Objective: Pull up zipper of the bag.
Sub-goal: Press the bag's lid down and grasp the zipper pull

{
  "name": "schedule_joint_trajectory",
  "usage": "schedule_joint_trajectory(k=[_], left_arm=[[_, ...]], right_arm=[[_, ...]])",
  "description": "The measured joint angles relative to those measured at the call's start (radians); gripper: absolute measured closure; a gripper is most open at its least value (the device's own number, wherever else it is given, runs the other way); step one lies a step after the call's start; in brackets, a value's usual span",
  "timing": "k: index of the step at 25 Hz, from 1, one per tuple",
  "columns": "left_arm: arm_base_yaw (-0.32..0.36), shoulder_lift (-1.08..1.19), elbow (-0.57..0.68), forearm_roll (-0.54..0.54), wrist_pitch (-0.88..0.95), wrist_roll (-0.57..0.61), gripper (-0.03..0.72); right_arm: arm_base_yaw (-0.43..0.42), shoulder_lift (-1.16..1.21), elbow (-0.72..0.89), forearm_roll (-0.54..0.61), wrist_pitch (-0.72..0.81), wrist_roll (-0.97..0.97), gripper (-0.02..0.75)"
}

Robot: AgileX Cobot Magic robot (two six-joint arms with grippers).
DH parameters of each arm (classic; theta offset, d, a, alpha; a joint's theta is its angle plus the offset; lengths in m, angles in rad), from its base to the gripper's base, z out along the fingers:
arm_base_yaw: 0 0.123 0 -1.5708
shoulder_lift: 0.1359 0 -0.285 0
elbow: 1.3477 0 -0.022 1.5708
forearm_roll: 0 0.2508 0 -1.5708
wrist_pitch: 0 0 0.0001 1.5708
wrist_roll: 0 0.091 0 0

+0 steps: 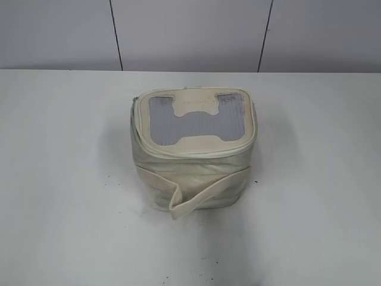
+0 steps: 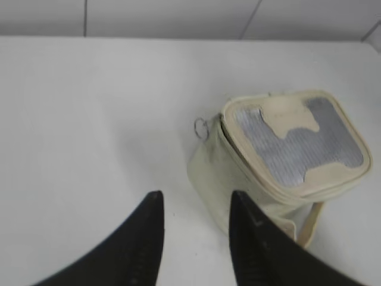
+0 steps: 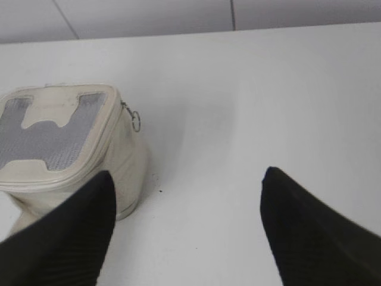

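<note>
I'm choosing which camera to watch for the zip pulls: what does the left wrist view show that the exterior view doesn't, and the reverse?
Only the left wrist view shows the left gripper, its dark fingers apart above the table, and a silver ring pull hanging clear at the bag's corner. Only the exterior view shows the wide cream strap drooping across the front side, with no arms in frame. Both show the grey ribbed top panel and the cream tabs cutting into it.

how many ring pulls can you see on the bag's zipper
2. One ring pull hangs at the bag's left top corner, in the left wrist view; one ring pull hangs at its right side, in the right wrist view. Others may be hidden behind.
</note>
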Motion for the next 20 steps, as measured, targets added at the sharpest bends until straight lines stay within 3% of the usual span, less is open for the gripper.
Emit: schedule_joint_trajectory(k=[5,9,15,20], left_arm=[[-0.015,0.25,-0.11,-0.076,0.157,0.128,0.397],[-0.024,0.413,-0.148,-0.189,0.197,0.268,0.395],[-0.031,0.629,-0.194,-0.273,0.191,0.423,0.347],[-0.033,0.78,-0.289,-0.275,0.181,0.475,0.338]], right_arm=[[0.0,0.337,-0.204,0.22,0.077,-0.286,0.152],[0.0,0.598,-0.437,0.3,0.222,-0.435,0.152],[0.024,0.917,-0.784,0.346,0.415,-0.603,0.152],[0.175,1.144,-1.061,0.267,0.536,-0.626,0.156]])
